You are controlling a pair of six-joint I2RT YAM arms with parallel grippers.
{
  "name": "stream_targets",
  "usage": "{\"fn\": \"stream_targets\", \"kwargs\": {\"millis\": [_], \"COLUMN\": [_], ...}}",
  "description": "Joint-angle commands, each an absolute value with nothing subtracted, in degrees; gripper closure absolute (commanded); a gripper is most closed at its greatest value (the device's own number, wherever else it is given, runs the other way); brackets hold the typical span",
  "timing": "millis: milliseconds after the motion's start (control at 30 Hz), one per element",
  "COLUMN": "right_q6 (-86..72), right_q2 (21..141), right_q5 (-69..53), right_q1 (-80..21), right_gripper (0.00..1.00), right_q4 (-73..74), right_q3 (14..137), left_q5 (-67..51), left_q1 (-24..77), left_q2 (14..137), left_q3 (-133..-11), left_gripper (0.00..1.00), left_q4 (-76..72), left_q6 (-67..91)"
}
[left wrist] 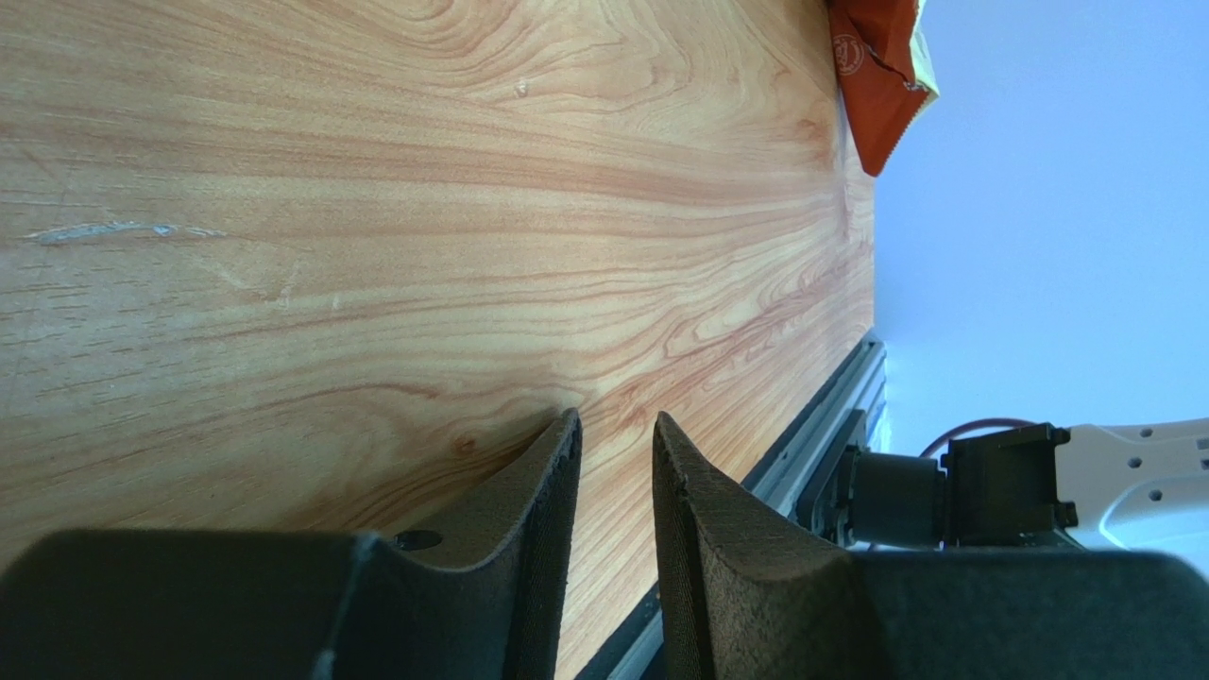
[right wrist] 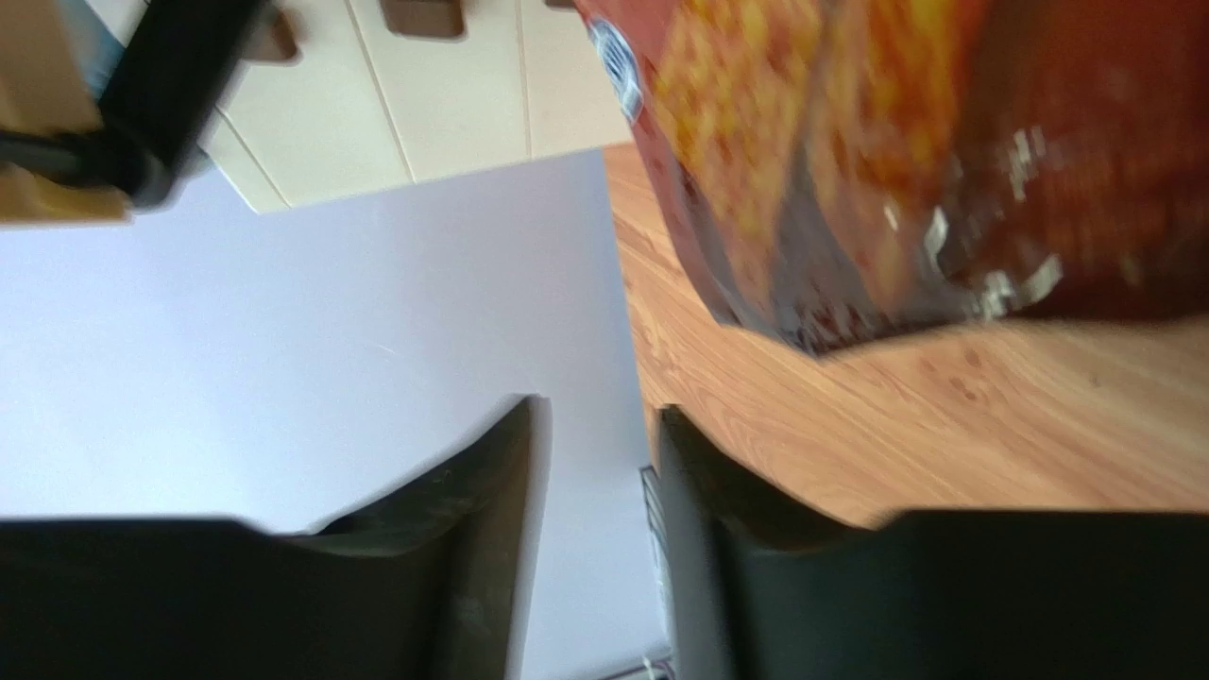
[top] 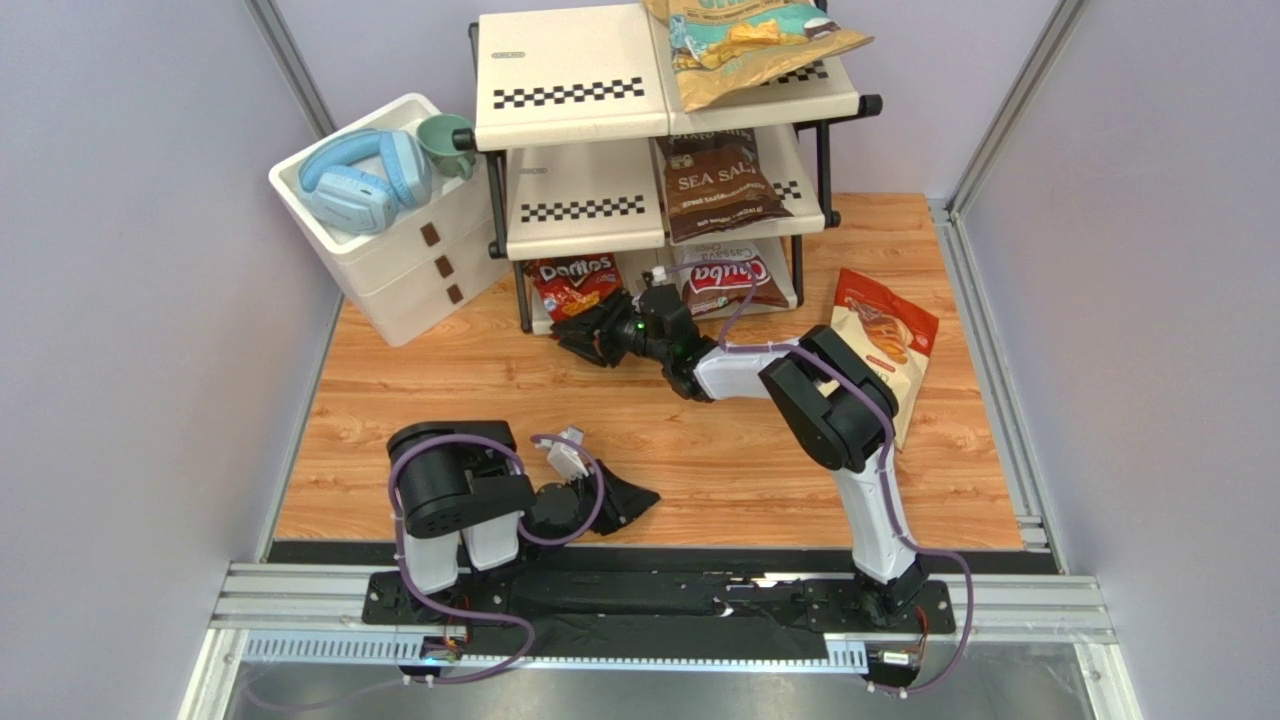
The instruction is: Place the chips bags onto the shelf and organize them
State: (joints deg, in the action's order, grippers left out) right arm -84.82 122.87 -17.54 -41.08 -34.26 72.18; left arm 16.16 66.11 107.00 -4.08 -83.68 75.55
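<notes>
The shelf stands at the back. The tan-and-teal bag lies on its top tier and the dark brown Sea Salt bag on the middle tier. The red Doritos bag and the white-red Chuba bag sit at the bottom tier. The cream bag with the red-orange top lies on the table at the right; its corner shows in the left wrist view. My right gripper is just in front of the Doritos bag, jaws partly open, empty. My left gripper rests low near its base, jaws nearly together, empty.
A white three-drawer box with blue headphones and a green cup stands left of the shelf; it also shows in the right wrist view. Metal rails border the wooden table.
</notes>
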Motion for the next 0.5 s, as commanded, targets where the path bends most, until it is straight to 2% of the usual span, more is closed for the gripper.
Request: {"fn": "stream_targets", "kwargs": {"millis": [0,33,133,467], "right_q6": [-86.7,-86.6,-85.3,-84.8], "right_q2": [120.0,119.6,118.8,123.2], "right_q5": [-18.7,-18.4,-17.3,-17.1], "right_q1": [-42.4,-42.4,-42.3,-42.0], "right_gripper": [0.51,0.44,0.38,0.37], "right_q4": [-37.3,-37.0,-35.9,-34.1], "right_q3": [68.3,67.4,66.2,73.5], "left_q5": [16.4,16.4,16.3,16.6], "left_q1": [65.8,65.9,65.8,65.8], "left_q2": [109.5,109.5,109.6,109.8], "left_q3": [0.4,0.4,0.4,0.4], "left_gripper": [0.66,0.66,0.66,0.66], "left_q4": [-87.5,-87.5,-87.5,-87.5], "left_q6": [73.2,73.2,73.2,73.2]}}
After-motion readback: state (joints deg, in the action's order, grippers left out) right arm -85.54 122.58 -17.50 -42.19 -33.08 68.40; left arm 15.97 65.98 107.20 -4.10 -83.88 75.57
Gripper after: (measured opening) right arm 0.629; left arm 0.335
